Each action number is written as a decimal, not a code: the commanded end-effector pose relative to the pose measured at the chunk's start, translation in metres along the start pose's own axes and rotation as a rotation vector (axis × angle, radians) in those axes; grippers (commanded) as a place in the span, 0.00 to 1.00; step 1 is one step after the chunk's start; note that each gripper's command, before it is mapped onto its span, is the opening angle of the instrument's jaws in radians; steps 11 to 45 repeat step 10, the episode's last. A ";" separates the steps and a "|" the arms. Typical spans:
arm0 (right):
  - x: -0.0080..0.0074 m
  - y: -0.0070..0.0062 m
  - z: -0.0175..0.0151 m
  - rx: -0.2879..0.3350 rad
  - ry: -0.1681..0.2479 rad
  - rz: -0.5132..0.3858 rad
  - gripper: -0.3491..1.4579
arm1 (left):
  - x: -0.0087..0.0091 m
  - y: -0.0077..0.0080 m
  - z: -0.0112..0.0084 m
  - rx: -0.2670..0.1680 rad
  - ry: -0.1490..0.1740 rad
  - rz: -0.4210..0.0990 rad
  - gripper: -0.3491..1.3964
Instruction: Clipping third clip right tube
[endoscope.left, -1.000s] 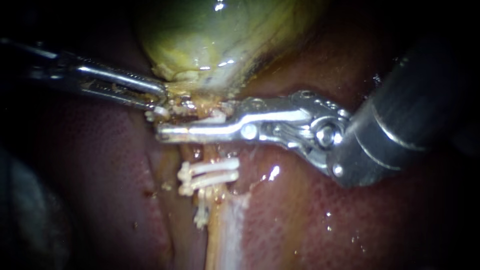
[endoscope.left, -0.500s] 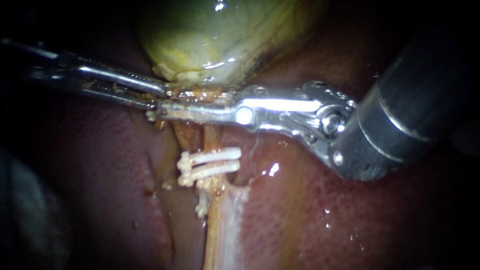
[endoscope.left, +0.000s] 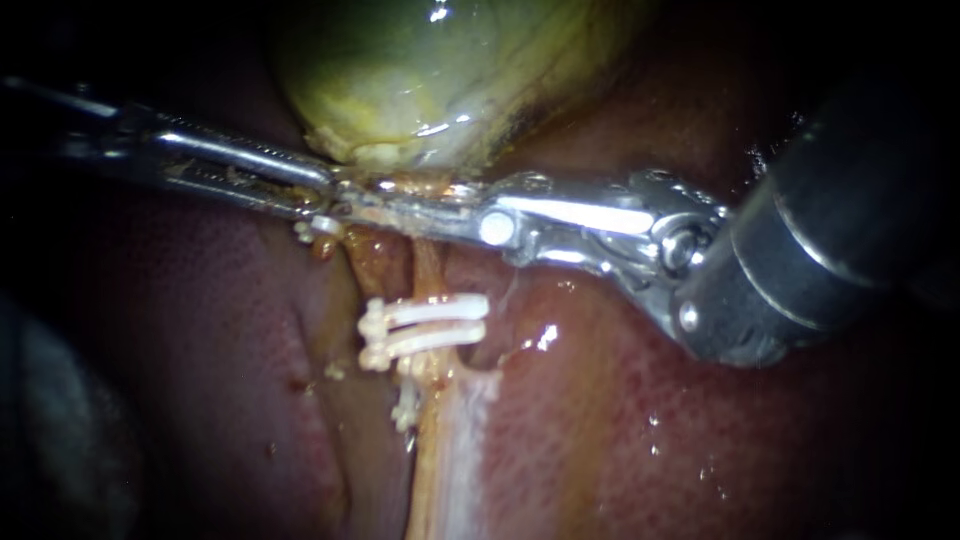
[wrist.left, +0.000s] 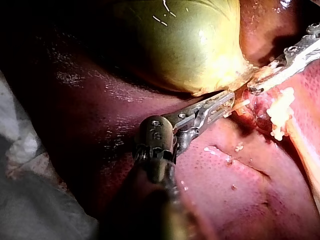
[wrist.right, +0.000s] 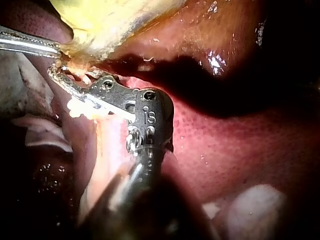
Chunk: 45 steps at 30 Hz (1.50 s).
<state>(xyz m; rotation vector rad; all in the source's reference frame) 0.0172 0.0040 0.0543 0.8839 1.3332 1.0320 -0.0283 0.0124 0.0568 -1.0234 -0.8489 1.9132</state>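
Only the endoscope view lays the whole tube (endoscope.left: 428, 275) out for you: a wet, orange-tan strand that runs from the neck of the gallbladder (endoscope.left: 420, 70) down over the liver (endoscope.left: 620, 430), with two white clips (endoscope.left: 425, 325) across it side by side. The hand of your right instrument (endoscope.left: 345, 207) lies across the tube just under the gallbladder, above the clips and apart from them, its jaws open around the tube. Whether they carry a clip cannot be told. The left wrist view shows what the endoscope half hides: the hand of your left instrument (endoscope.left: 322, 195) clamped on the gallbladder's neck, seen from the side. In the right wrist view the clips are only a white lump beside the right hand. A second ago that hand lay lower on the tube, close above the clips, with white showing at its jaws. It has since risen to the gallbladder's neck, baring more tube.
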 end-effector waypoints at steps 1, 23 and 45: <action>-0.0001 0.0000 0.0002 0.000 0.000 -0.001 0.00 | 0.0000 0.0000 0.0000 0.000 0.000 0.000 0.00; -0.0002 0.0002 0.0003 0.000 0.000 0.033 0.04 | 0.0000 -0.0002 0.0000 -0.001 0.000 0.000 0.00; -0.0002 0.0002 0.0003 0.000 0.000 0.033 0.04 | 0.0000 -0.0002 0.0000 -0.001 0.000 0.000 0.00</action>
